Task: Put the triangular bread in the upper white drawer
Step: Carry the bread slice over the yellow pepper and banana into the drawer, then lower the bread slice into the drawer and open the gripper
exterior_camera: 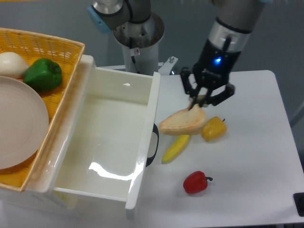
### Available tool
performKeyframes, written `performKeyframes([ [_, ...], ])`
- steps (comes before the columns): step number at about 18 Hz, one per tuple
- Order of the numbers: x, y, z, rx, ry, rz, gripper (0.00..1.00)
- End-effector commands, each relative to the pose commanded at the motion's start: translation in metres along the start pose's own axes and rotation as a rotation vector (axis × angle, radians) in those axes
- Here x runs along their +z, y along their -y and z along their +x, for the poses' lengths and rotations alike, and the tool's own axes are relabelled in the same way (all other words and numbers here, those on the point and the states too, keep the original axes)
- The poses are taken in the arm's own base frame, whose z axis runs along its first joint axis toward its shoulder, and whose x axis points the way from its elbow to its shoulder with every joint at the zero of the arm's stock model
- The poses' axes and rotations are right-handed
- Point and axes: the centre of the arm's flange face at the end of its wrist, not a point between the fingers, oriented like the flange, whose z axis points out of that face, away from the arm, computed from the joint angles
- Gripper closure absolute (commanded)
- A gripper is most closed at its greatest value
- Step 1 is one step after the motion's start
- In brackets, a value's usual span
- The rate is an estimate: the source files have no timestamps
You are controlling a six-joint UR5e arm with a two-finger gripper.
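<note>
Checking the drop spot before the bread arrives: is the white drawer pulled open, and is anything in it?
Open and empty. The drawer is pulled out with its handle forward; only its bare white floor shows inside.

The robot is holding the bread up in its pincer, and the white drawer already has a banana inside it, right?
Not quite. The camera view shows the upper white drawer is empty; the banana lies on the table. The pincer does hold the triangular bread.

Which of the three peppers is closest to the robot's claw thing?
The yellow pepper, just right of the bread hanging from the tool. The red pepper and green pepper lie farther off.
</note>
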Motion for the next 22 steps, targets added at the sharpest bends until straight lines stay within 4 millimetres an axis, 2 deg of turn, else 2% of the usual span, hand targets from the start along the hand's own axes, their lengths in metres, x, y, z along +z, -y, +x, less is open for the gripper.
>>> performKeyframes([
  [9,0.048,0.029,0.062,0.114,-0.065,-0.034,1.00],
  [15,0.071,0.038,0.085,0.165,-0.089,-0.047,1.00],
  [17,0.076,0.037,0.087,0.166,-0.097,-0.053,0.93],
  [22,0.085,0.036,0.091,0.172,-0.107,-0.059,0.57],
])
